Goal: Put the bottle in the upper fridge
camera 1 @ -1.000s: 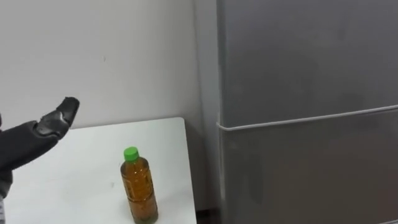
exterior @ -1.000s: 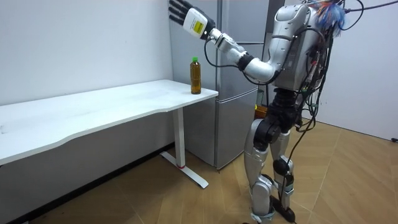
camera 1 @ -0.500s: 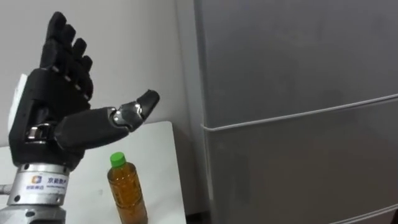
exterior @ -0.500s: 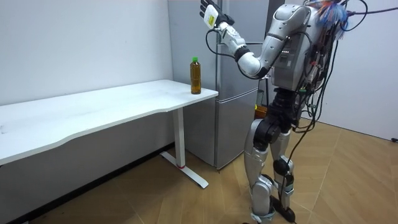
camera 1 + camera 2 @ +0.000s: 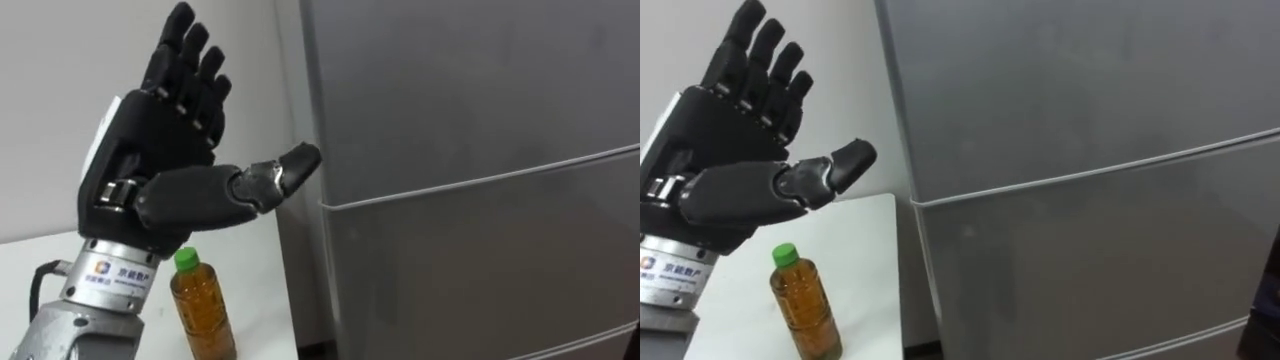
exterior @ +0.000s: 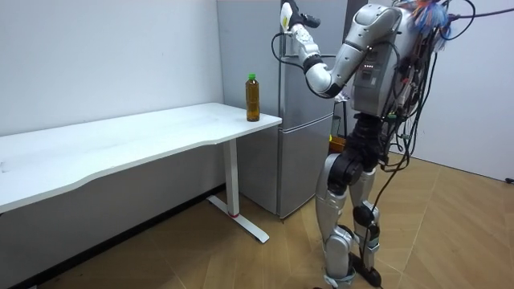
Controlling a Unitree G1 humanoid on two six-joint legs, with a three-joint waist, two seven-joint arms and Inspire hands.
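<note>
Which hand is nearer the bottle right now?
Left. The left hand is held high and open above the bottle, not touching it, thumb pointing toward the fridge. Where the right hand is cannot be told.

— What's on the table, op?
— You've got 1 item: the bottle, upright w/ green cap and amber liquid, standing near the edge at the room view's right end. White top, white legs — on a wood floor.

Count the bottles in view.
1. The bottle stands upright at the white table's corner next to the closed fridge, under the open left hand. More could be hidden inside the fridge.
</note>
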